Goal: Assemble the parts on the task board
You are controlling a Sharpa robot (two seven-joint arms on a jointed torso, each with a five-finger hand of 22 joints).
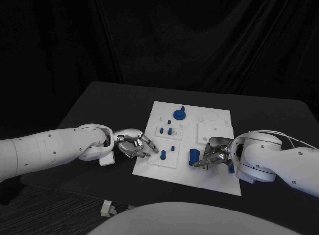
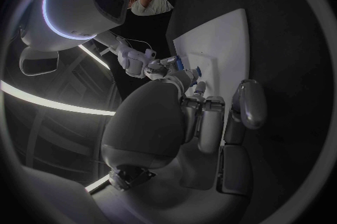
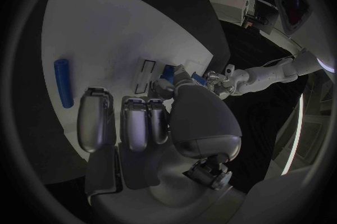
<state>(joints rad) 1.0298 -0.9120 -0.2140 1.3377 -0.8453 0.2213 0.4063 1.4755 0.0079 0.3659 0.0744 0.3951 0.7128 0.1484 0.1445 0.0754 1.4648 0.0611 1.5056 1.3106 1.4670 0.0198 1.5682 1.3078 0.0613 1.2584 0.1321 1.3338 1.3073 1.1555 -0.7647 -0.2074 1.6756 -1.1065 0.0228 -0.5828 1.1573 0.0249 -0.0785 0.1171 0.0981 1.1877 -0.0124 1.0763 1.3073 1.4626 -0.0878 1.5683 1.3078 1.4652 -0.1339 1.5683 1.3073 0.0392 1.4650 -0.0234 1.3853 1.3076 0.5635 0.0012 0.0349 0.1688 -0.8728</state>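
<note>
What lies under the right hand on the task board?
Under the right hand lies the white task board; a blue part shows at its fingers. Anything beneath the palm is covered.

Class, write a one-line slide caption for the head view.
Both hands, left hand and right hand, work over the white task board, where blue parts stand on a black table.

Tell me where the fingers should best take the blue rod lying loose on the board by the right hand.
Probably at mid-length, from above: the blue rod lies flat on the task board, its long sides free, just beyond the right hand.
</note>
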